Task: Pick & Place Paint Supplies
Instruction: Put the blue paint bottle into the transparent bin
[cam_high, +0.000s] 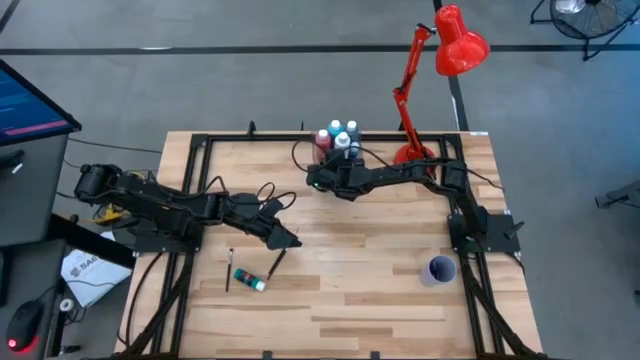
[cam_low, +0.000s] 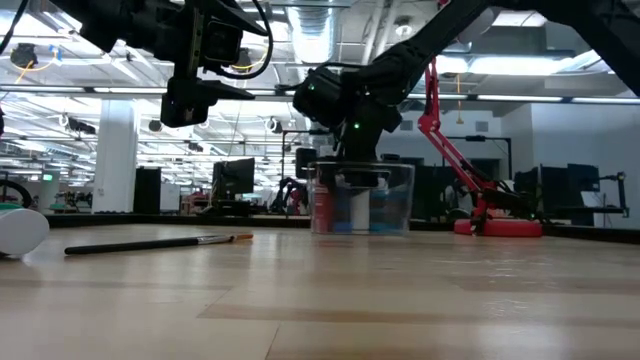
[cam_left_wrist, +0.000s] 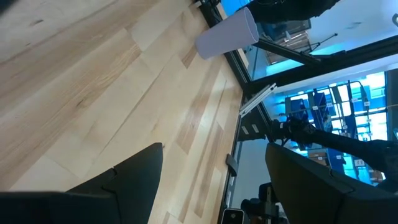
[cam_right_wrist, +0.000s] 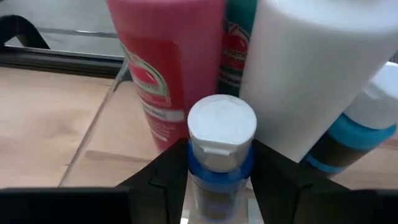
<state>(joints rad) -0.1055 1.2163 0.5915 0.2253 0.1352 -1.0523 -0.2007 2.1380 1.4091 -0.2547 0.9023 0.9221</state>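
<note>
Clear box (cam_low: 395, 205) wall half hides right claw (cam_right_wrist: 219, 163)'s gripped blue bottle (cam_right_wrist: 221, 155).

A wooden bench (cam_high: 380, 290) with a dark frame stands on a grey floor (cam_high: 250, 80). A red lamp (cam_high: 440, 60) is at its far right corner, and a clear box (cam_low: 395, 195) sits near the far edge. A purple cup (cam_high: 439, 270) rests near the right edge. A monitor (cam_high: 30, 100) stands left of the bench.
</note>
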